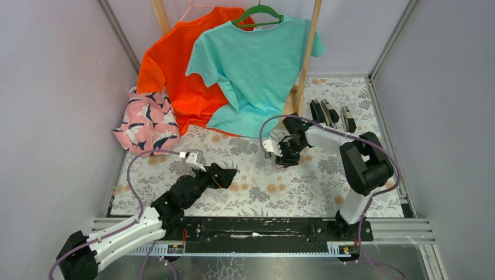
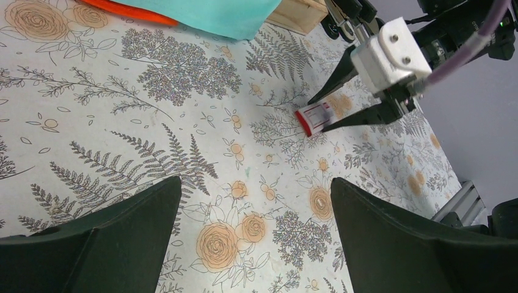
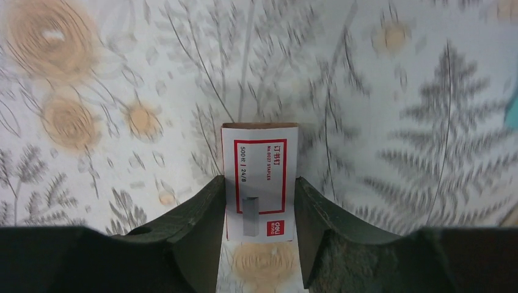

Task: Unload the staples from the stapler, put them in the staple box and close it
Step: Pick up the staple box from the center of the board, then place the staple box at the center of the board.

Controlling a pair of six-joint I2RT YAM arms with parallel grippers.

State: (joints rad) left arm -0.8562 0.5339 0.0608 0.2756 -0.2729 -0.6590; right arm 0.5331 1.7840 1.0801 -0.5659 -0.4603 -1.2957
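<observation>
My right gripper (image 1: 279, 158) (image 3: 259, 183) reaches down over the flowered cloth, shut on a small white-and-red staple box (image 3: 259, 165) (image 2: 314, 117). Its fingers press both long sides of the box's near end. The left wrist view shows that gripper (image 2: 315, 116) with the box at its fingertips, just over the cloth. Black staplers (image 1: 330, 112) (image 2: 351, 12) lie at the back right, apart from both grippers. My left gripper (image 1: 229, 177) (image 2: 256, 189) hangs wide open above bare cloth at front centre, with nothing between its fingers. No loose staples show.
An orange T-shirt (image 1: 187, 64) and a teal T-shirt (image 1: 254, 64) hang on a wooden rack (image 1: 306, 64) at the back. A pink patterned bag (image 1: 147, 121) sits at the back left. Grey walls close both sides, and a metal rail (image 1: 262, 230) runs along the front.
</observation>
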